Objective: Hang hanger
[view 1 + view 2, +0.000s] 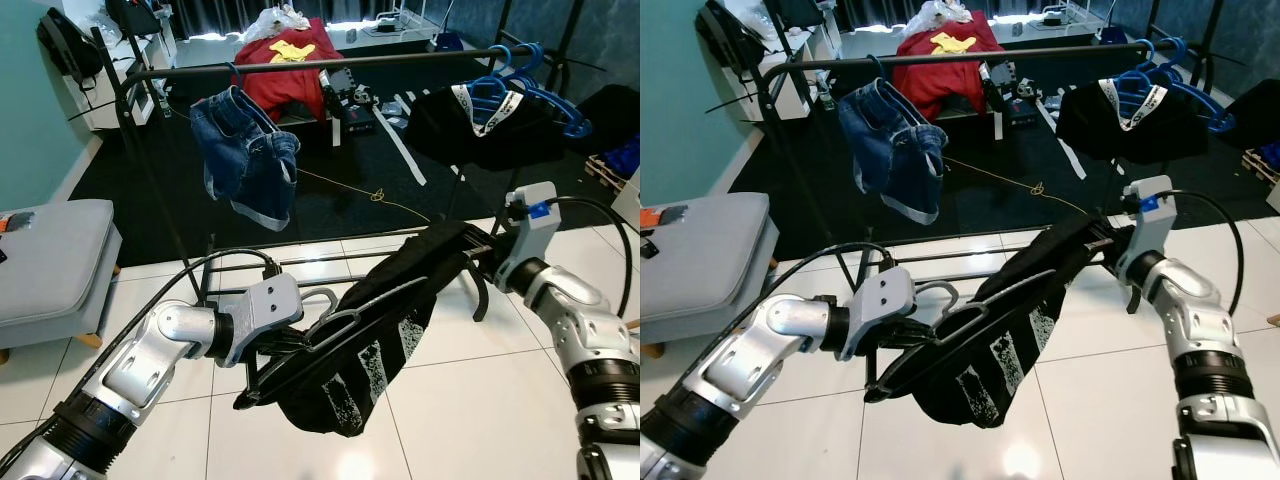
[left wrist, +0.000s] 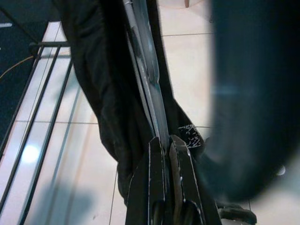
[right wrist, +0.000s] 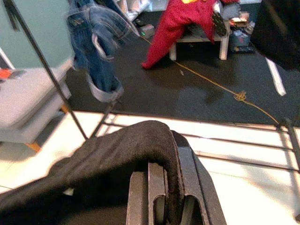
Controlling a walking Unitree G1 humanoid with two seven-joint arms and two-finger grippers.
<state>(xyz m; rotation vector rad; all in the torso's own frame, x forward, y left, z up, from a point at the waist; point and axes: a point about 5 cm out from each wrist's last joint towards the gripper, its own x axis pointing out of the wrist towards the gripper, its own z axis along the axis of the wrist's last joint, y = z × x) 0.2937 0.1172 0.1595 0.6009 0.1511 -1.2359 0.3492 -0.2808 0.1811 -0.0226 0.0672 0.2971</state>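
**Both arms hold a garment-laden hanger below the rail**

The silver metal hanger [image 1: 350, 318] carrying a black printed garment [image 1: 385, 345] hangs low over the white tiled floor [image 1: 470, 380], stretched between the two arms and tilted, its hook [image 1: 322, 297] just beside the left arm's silver wrist housing. The left end effector [image 2: 164, 150] has its two black fingers pressed together on the hanger's thin metal bar, with the dark cloth draped along both sides. The right end effector [image 3: 161, 187] pinches a fold of the black garment at the hanger's higher, far end; the cloth wraps over its fingers.

Well above and behind stands the black metal clothes rack rail [image 1: 380, 62]. On it hang blue denim shorts [image 1: 245, 155] towards the left, and a dark top on blue plastic hangers [image 1: 520, 85] towards the right. A grey cushioned bench [image 1: 50, 260] stands at the left, against the teal wall [image 1: 30, 110]. Red clothing [image 1: 290, 65] lies piled beyond the rail.
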